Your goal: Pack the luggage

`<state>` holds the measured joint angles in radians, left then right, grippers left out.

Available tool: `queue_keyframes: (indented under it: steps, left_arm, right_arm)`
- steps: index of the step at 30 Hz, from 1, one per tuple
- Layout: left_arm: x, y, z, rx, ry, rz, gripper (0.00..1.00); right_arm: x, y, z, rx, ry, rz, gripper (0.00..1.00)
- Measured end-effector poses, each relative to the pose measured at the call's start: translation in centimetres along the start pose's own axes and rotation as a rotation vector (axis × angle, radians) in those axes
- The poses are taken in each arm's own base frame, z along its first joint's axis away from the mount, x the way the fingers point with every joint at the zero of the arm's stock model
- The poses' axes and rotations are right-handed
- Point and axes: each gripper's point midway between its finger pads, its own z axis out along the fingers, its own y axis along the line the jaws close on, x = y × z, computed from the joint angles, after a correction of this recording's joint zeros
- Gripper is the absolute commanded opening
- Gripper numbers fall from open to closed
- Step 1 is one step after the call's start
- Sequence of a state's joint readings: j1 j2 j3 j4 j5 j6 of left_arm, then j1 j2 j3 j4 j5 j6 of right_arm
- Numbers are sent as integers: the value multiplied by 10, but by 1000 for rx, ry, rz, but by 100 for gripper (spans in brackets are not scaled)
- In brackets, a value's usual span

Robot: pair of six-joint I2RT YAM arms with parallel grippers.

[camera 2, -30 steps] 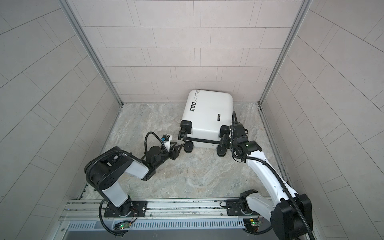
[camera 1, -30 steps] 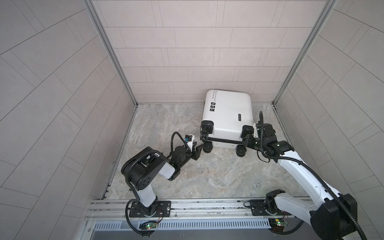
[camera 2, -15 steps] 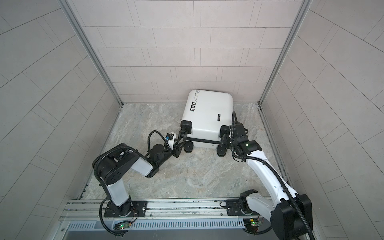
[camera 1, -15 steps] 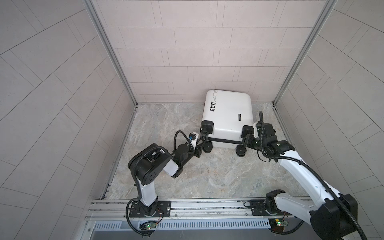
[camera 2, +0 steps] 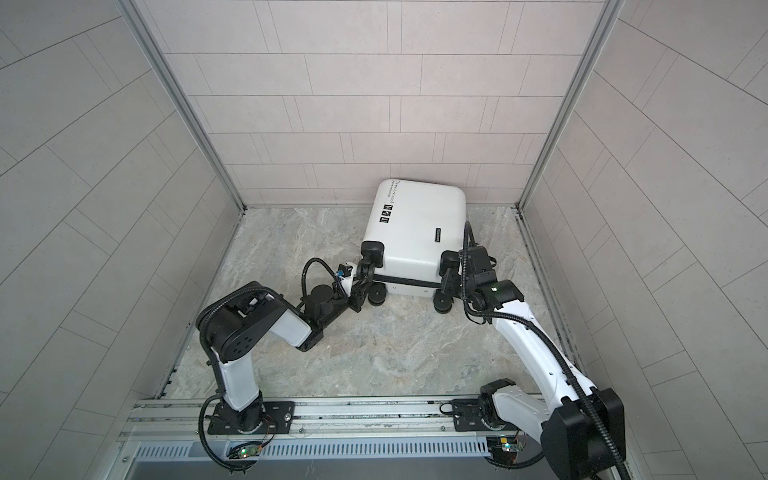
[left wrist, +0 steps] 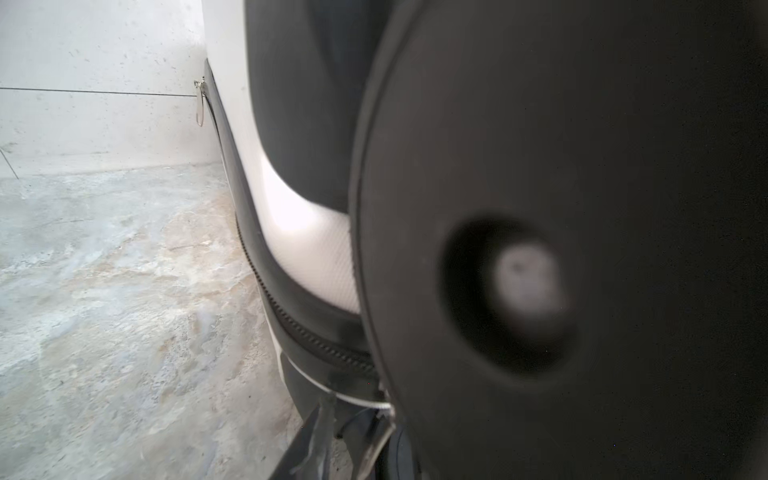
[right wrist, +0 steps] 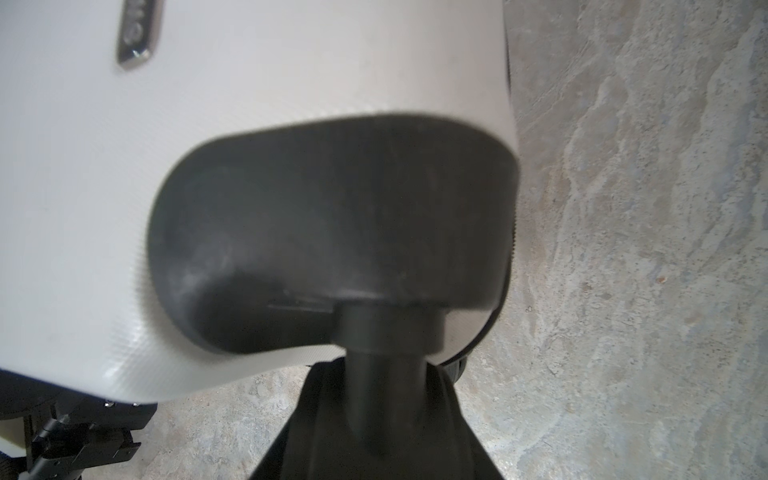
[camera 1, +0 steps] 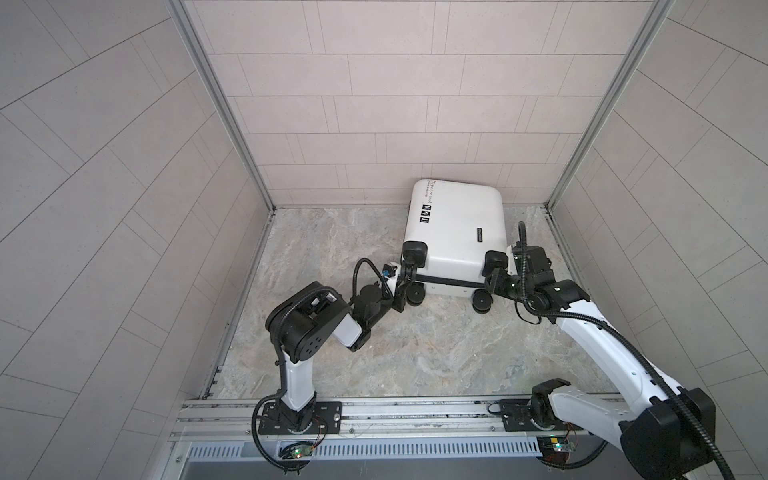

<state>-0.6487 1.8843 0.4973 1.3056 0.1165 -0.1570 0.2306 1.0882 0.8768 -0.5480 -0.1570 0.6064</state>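
You have one luggage point(camera 1: 457, 232) and two grippers: the left gripper point(camera 1: 404, 286) and the right gripper point(camera 1: 494, 279). You can count two black wheels plainly: the left wheel point(camera 1: 415, 296) and the right wheel point(camera 1: 481, 301).

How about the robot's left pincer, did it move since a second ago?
Yes. In a top view, the left pincer moved closer to the luggage, which stayed put, and is now right at a wheel.

Both top views looking steeply down from above front rail point(camera 1: 415, 409), sharing whole floor point(camera 1: 415, 345) and luggage point(camera 1: 457, 232). Left wrist cam sitting almost against luggage wheel point(left wrist: 561, 249), facing back wall point(left wrist: 95, 62). Right wrist cam looking close-up at wheel housing point(right wrist: 332, 216).
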Motion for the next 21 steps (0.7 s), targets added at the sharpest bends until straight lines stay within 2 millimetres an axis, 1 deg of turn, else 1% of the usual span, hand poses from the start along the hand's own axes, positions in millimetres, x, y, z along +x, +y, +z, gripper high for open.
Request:
queue_keyframes:
  steps: [6, 11, 14, 21]
  left_arm:
    - [1, 0, 0, 1, 4, 0, 25]
    - [3, 1, 0, -6, 12, -3, 11]
    - [5, 2, 0, -11, 20, -1, 0]
    - [5, 0, -4, -5, 18, 13, 0]
  right_arm:
    - [0, 0, 0, 0, 0, 0, 2]
    - [0, 0, 0, -1, -1, 0, 1]
    - [0, 0, 0, 0, 0, 0, 1]
    - [0, 0, 0, -1, 2, 1, 0]
